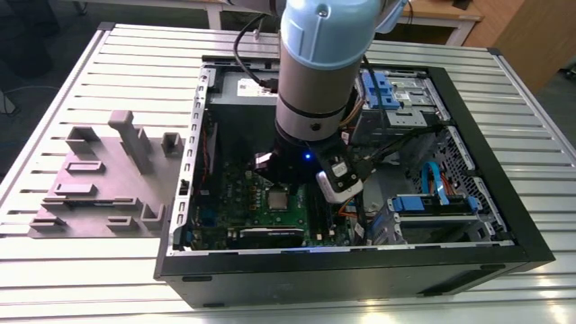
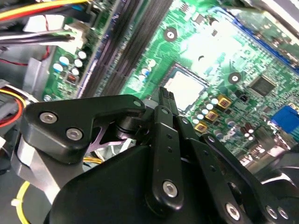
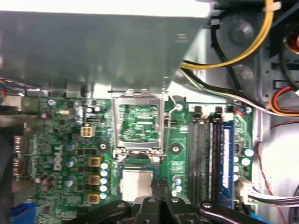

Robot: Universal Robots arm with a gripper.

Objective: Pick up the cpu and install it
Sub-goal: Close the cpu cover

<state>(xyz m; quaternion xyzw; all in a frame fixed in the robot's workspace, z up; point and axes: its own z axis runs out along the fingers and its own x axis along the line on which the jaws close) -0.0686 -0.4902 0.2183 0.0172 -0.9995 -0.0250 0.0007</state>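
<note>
Exterior view: the arm (image 1: 315, 74) reaches down into an open computer case (image 1: 360, 260) on the slatted bench (image 1: 108, 81), with a grey fixture (image 1: 99, 182) beside it. The cpu (image 1: 276, 200) lies flat on the green motherboard (image 1: 270, 221). First wrist view: the socket frame (image 3: 115, 122) stands hinged open next to the seated cpu (image 3: 135, 183). In both wrist views the claw (image 3: 160, 183) (image 2: 164, 93) has its tips pressed together, holding nothing, just over the edge of the cpu (image 2: 187, 88).

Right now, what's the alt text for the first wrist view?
The claw, tips together, hangs at one edge of the silvery cpu, which lies flat on the green motherboard. Beside it the silver socket frame is flipped open, with memory slots alongside.
</note>
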